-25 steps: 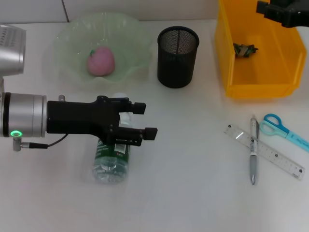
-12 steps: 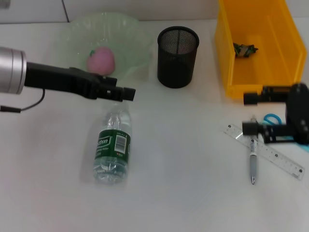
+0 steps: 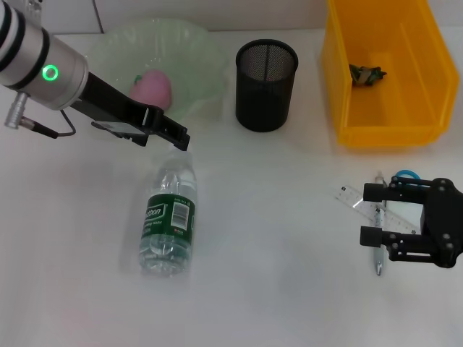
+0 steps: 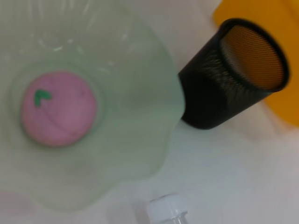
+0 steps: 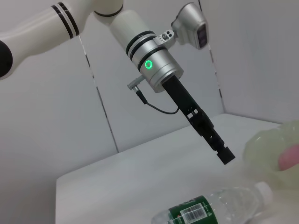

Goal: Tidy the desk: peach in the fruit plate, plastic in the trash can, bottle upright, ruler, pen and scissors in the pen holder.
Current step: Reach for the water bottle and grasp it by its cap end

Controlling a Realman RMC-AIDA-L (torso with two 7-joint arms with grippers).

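Note:
The bottle (image 3: 170, 217) lies on its side on the desk (image 3: 275, 289), cap towards the fruit plate (image 3: 195, 50); it also shows in the right wrist view (image 5: 215, 207), and its cap shows in the left wrist view (image 4: 167, 210). My left gripper (image 3: 177, 137) hangs tilted just above the cap, empty. The peach (image 3: 150, 90) sits in the fruit plate. The plastic (image 3: 367, 74) lies in the trash can (image 3: 391, 123). The pen holder (image 3: 266, 85) stands empty. My right gripper (image 3: 370, 215) is open over the crossed ruler (image 3: 353, 196) and pen (image 3: 377, 262), beside the scissors (image 3: 406, 176).
The pen holder stands between the fruit plate and the trash can at the back of the desk. The left wrist view shows the peach (image 4: 58, 108), the plate's rim (image 4: 159, 116) and the pen holder (image 4: 233, 79) close together.
My left gripper has come down a little and swung back towards the fruit plate. My right gripper has come down from over the trash can to the ruler and pen.

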